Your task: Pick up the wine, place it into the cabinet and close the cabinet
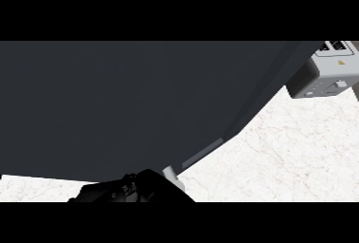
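While a wide dark cabinet panel fills most of the head view, only the left hand shows. It is a black shape at the lower edge, left of the middle, just under the panel's lower border. Its forearm is out of sight, and I cannot tell if its fingers are released or clenched. The wine is hidden, so its place cannot be told. On the white marble desk a grey toaster stands far right, near the panel's edge.

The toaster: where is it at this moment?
In the head view the toaster stands at the upper right corner, on the white counter, beside the dark panel.
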Robot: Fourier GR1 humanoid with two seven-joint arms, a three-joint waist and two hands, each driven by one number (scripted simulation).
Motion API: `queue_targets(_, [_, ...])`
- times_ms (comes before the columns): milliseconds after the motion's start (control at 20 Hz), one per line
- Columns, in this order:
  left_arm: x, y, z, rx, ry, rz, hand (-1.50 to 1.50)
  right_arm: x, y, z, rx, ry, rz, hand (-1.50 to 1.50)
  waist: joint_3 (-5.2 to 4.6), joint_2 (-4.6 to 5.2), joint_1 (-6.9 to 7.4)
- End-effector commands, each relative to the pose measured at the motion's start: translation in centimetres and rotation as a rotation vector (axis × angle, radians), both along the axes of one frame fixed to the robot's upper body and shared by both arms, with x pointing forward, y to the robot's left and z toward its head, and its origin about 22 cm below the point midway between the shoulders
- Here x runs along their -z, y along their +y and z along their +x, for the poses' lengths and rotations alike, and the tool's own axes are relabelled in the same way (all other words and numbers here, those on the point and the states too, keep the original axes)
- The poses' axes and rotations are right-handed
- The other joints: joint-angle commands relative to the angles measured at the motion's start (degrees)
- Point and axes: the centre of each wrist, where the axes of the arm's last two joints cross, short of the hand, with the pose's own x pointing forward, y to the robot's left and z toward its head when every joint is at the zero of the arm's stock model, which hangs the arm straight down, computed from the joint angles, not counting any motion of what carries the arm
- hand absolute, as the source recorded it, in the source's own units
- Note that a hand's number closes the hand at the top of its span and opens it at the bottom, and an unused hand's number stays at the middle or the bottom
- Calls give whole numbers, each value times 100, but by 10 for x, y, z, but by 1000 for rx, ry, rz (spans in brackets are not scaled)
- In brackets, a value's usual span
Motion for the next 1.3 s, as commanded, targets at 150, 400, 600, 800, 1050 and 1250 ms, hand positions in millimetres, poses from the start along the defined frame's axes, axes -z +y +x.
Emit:
queue_targets(150, [-9,36,11,-2,-22,6,-150,-47,51,53,29,-8,-12,150,6,36,-24])
queue_targets(400, [-19,39,14,1,-27,-9,-150,-62,72,101,24,7,-42,150,13,77,14])
queue_targets(600, [-29,40,20,40,-41,22,-150,-50,73,113,-233,210,-167,150,14,168,160])
queue_targets(800, [-30,43,22,4,-56,9,-150,-40,74,146,-335,295,-180,150,17,123,24])
queue_targets(1050, [-48,54,19,-18,-58,11,-150,-37,66,188,-136,234,-83,150,26,75,-131])
queue_targets(1250, [-40,57,9,-37,-19,9,-150,-31,42,217,-7,196,-45,150,27,46,-204])
